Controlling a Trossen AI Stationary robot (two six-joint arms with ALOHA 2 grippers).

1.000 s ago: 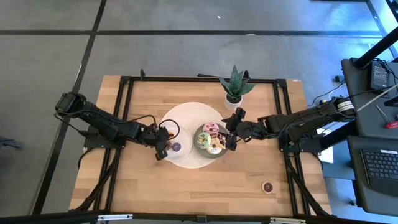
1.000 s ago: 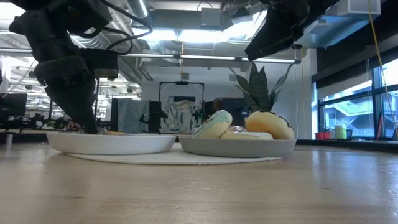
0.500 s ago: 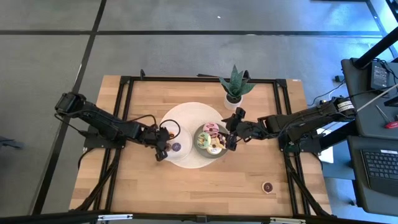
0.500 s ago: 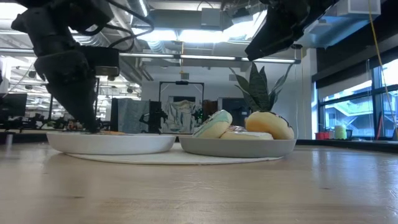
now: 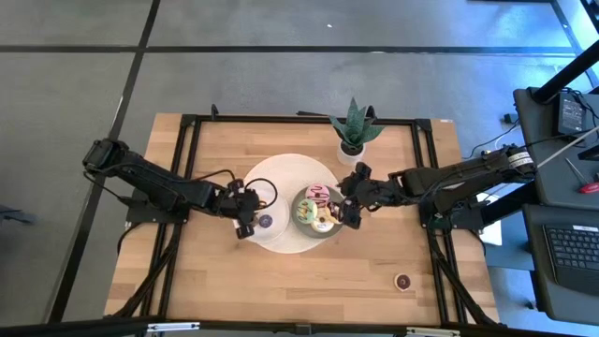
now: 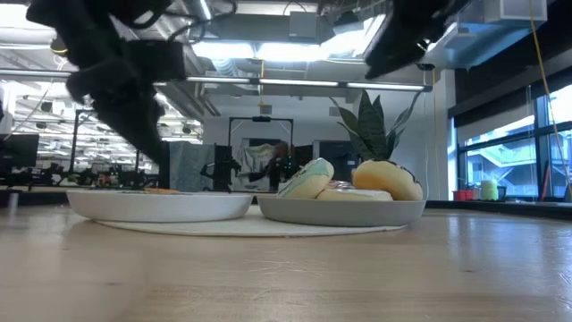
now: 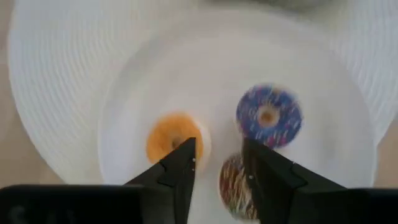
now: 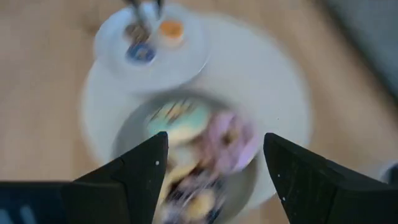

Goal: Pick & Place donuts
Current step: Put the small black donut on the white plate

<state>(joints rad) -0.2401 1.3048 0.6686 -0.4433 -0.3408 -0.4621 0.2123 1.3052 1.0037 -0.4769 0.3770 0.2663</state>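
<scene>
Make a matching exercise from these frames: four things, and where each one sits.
Things:
1. small purple-iced donut with sprinkles
2. large green-iced donut
3. small dark chocolate donut lying alone
4. green potted plant in a white pot

Places:
A. bare wood near the table's front right corner
B. grey plate, in the pile
C. small white plate, beside an orange donut
D. table's far side, behind the plates

Pairs: 1-C, 2-B, 3-A, 4-D
</scene>
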